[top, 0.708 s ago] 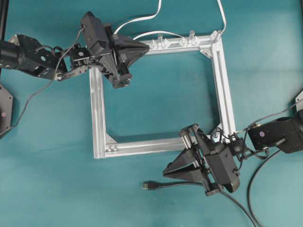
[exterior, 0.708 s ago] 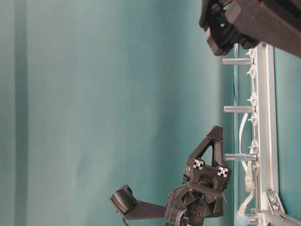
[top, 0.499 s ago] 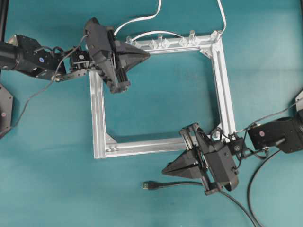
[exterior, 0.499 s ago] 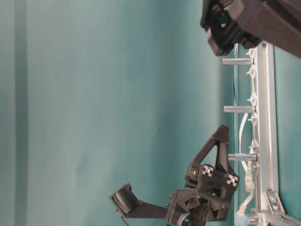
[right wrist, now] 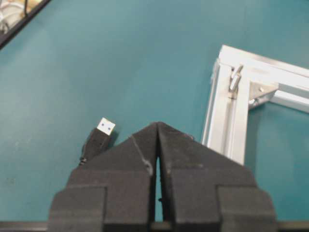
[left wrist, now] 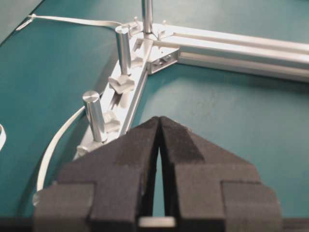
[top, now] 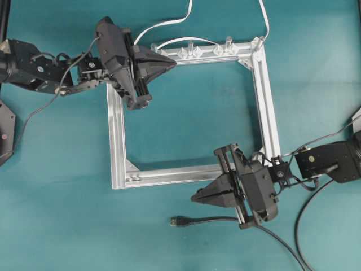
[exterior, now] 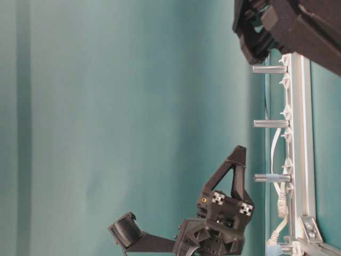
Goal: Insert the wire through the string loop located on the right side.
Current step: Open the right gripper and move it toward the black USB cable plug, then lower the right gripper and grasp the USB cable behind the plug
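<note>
The wire (top: 179, 221) lies loose on the teal table in front of the frame, its USB plug (right wrist: 99, 137) pointing left. My right gripper (top: 193, 199) hovers just behind the plug, shut and empty; in the right wrist view the fingertips (right wrist: 158, 124) meet, with the plug to their left. A small dark string loop (top: 259, 157) sits at the near end of the frame's right rail, partly behind my right arm. My left gripper (top: 174, 62) is shut and empty over the frame's far left corner, its tips (left wrist: 159, 118) touching beside the posts.
The square aluminium frame (top: 115, 135) lies flat mid-table. Upright silver posts (left wrist: 94, 116) and clear clips line its far rail, one post with a light-blue band (exterior: 272, 177). White cables (top: 169, 23) trail off behind it. My left gripper (exterior: 238, 150) stands above the table.
My left gripper dipped toward the far rail, then lifted and drew back a little. My right gripper crept left, toward the frame's near rail. The wire stayed put.
</note>
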`<state>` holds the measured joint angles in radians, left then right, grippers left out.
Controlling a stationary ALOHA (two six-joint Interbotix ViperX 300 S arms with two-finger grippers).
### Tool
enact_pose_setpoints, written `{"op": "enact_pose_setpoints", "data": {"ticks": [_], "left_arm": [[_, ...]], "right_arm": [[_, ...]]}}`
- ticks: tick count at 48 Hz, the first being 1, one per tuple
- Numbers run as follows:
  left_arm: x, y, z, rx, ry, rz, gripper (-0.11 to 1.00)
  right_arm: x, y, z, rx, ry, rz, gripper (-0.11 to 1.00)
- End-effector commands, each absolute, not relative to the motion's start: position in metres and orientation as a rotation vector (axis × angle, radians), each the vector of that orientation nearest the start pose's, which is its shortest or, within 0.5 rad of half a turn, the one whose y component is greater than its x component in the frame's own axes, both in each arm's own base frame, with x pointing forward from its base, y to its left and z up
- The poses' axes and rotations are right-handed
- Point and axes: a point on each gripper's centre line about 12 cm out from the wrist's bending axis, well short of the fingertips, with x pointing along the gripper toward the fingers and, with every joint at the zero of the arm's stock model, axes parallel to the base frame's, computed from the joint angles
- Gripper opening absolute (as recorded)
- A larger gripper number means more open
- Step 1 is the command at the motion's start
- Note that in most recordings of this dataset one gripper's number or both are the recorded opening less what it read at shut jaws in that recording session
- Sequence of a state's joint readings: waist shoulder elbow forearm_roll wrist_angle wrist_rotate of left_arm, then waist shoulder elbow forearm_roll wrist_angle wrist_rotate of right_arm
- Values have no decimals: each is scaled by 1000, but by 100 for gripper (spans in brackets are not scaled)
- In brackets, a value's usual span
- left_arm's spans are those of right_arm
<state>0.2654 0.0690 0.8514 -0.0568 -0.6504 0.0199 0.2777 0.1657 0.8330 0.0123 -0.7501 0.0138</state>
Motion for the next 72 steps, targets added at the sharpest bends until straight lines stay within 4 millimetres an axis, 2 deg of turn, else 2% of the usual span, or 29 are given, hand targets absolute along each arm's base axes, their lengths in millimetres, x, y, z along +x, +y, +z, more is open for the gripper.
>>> {"op": "enact_pose_setpoints", "data": {"ticks": [1, 5, 9, 13, 16, 17, 20, 27, 37, 50, 60, 72], "left_arm": [[362, 104, 165, -101, 220, 312, 0], [362, 103, 165, -129, 216, 311, 2], [363, 103, 165, -144, 212, 313, 19], [362, 103, 165, -144, 214, 313, 44], [362, 103, 165, -142, 214, 313, 60], [363, 103, 165, -142, 213, 313, 59], [363, 103, 165, -141, 213, 312, 49], [362, 102, 165, -141, 214, 310, 47], [363, 102, 165, -145, 215, 311, 51], [362, 102, 164, -156, 268, 311, 73], [352, 100, 169, -155, 268, 312, 73], [341, 96, 170, -158, 271, 312, 73]], "right_arm": [[377, 107, 144, 8, 218, 260, 2], [378, 108, 146, 9, 217, 261, 2], [378, 109, 147, 10, 213, 266, 6], [377, 111, 147, 10, 213, 269, 23], [377, 113, 148, 13, 212, 272, 41], [377, 113, 148, 16, 212, 270, 47], [376, 114, 148, 28, 214, 261, 62], [376, 115, 147, 63, 219, 227, 62], [372, 122, 146, 94, 227, 194, 62], [368, 132, 145, 126, 246, 74, 62], [369, 144, 143, 111, 258, 1, 62], [370, 153, 136, 112, 271, 6, 62]]}}
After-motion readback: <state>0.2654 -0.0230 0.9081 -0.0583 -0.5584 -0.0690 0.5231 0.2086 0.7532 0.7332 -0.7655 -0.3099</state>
